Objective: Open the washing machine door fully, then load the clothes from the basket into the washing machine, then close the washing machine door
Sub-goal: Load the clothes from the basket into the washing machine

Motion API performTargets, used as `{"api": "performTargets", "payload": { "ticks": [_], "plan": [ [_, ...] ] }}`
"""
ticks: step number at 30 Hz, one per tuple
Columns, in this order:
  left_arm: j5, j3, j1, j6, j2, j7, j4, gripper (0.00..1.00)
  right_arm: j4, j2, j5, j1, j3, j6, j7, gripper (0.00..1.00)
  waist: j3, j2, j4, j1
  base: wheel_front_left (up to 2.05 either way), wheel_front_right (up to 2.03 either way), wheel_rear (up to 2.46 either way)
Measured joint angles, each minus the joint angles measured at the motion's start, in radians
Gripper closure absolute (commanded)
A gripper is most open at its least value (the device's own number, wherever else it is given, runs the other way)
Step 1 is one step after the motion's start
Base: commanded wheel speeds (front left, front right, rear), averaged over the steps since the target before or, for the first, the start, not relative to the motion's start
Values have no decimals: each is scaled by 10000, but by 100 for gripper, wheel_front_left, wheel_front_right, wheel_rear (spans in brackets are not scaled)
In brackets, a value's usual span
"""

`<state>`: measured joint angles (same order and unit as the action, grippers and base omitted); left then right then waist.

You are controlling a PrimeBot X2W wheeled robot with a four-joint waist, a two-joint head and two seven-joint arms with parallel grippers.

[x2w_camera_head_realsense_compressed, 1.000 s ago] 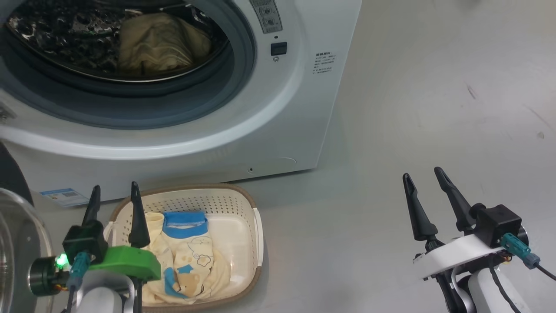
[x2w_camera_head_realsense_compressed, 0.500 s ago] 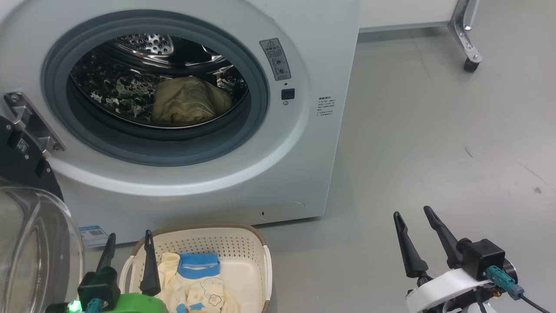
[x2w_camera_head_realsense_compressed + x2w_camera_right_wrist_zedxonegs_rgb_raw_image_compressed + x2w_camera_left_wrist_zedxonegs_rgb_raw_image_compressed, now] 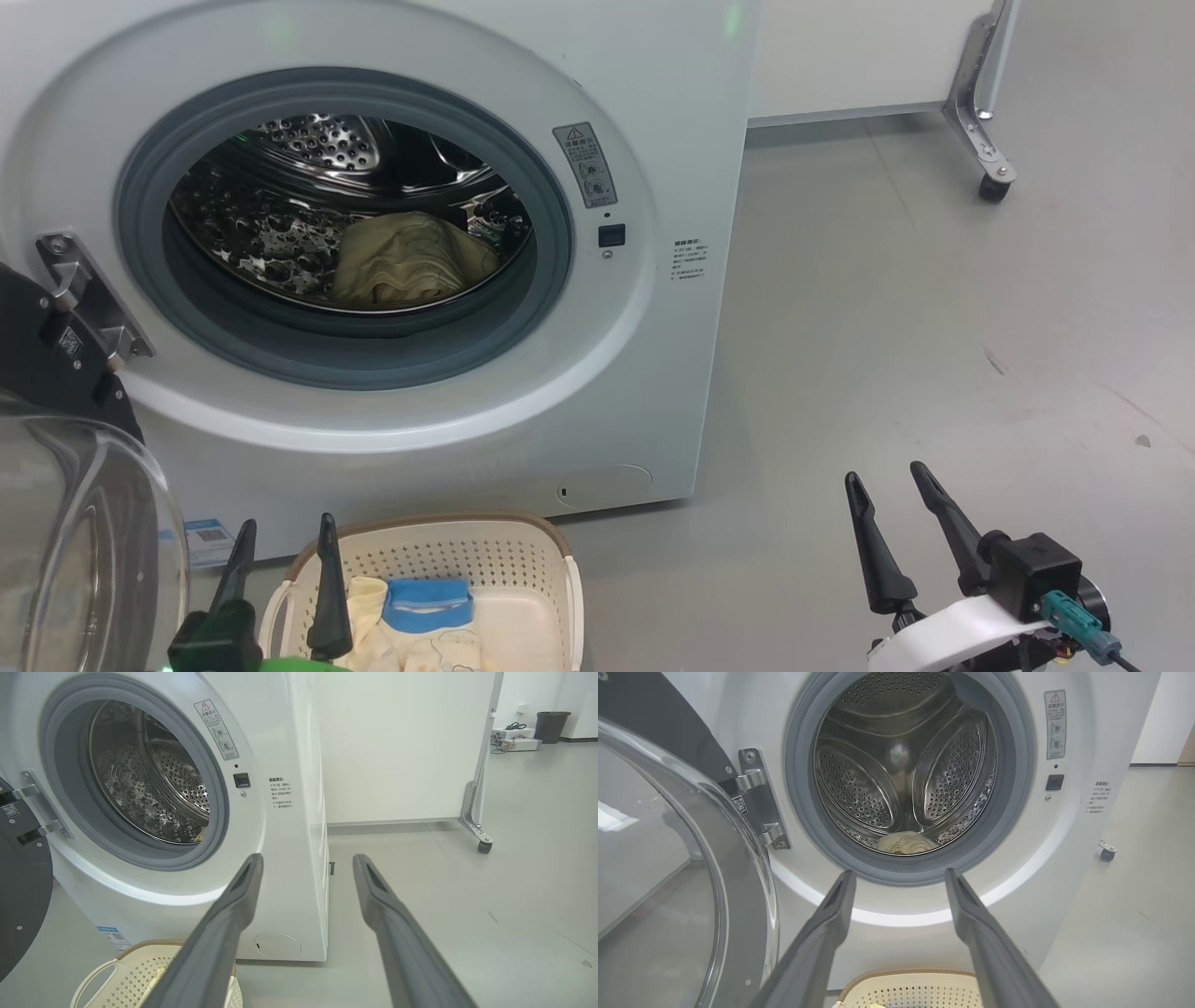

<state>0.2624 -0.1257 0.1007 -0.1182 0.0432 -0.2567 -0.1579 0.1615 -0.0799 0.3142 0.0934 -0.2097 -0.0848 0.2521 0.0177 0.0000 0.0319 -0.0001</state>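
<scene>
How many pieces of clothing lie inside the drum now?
1: a cream garment lies on the bottom of the drum, near the front. Others could be hidden under it.

One washing machine (image 3: pixel 653 392); one door (image 3: pixel 75 541); one basket (image 3: pixel 467 555); one drum (image 3: pixel 252 233); one garment (image 3: pixel 411 266) inside it; four fingers (image 3: pixel 873 555)

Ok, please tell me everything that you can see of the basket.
The basket is small, rounded-rectangular, cream plastic by its look, with perforated walls, a brown rim and white side handles. It stands upright on the floor before the washing machine, holding the clothes, cream and blue.
</scene>
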Motion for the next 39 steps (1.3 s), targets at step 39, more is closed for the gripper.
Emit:
{"api": "performTargets", "payload": {
  "ticks": [39],
  "plan": [
    [370,-1666,-1611,199,17,1465,-2558,0,-1304,-186,-104,-568,-186,-98,0,0,-2415,0,24,0,0,0,0]
  ]
}}
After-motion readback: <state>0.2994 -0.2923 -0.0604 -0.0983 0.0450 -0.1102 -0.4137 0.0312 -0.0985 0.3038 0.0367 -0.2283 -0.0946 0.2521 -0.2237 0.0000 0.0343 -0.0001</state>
